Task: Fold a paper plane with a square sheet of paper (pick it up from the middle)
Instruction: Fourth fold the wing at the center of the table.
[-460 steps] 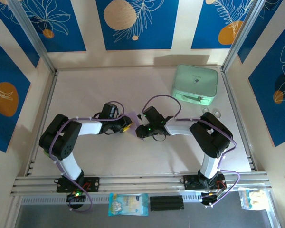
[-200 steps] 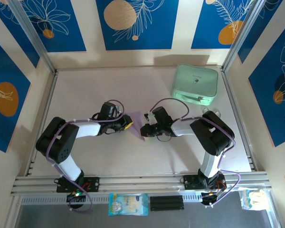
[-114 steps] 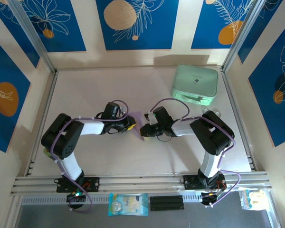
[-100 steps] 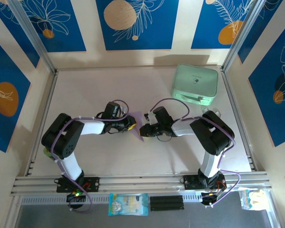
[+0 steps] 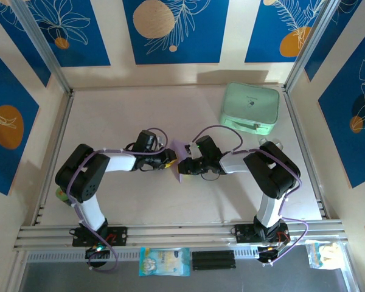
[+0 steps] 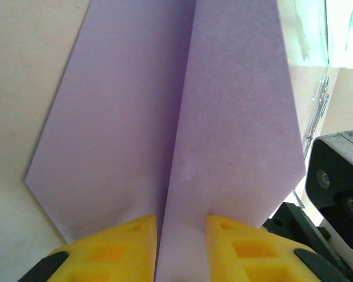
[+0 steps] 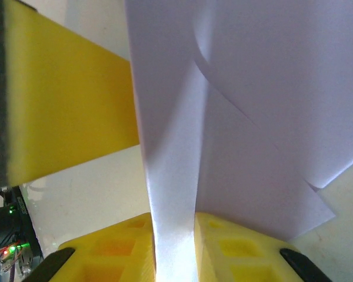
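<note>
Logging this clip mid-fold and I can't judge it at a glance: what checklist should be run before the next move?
1. Sheet of paper sits between the fingers of the left gripper: no.
2. It sits between the fingers of the right gripper: ok.
3. Right grip clamped firmly: cannot tell.
4. Centre crease straight: ok.
5. Mint-green case apart from both arms: ok.

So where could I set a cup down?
Free: far-left table behind the left arm, and the near strip between the arm bases. Crowded: the middle around the sheet of paper, and far right, the mint-green case.
</note>
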